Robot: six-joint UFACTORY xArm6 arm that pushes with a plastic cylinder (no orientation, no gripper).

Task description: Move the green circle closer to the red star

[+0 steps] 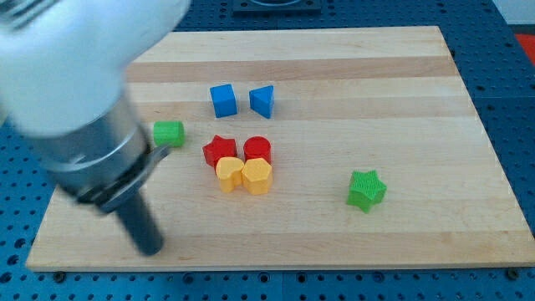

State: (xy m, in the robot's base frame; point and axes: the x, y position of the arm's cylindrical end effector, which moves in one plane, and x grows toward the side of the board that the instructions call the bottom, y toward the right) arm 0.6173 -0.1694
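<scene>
The green circle sits on the wooden board left of centre. The red star lies a short way to its right, slightly lower, with a gap between them. The arm fills the view's upper left. Its dark rod comes down to my tip near the board's bottom left edge, well below the green circle and to the lower left of the red star. My tip touches no block.
A red cylinder touches the red star's right side. Two yellow blocks sit just below them. A blue cube and blue triangle stand above. A green star lies at the right.
</scene>
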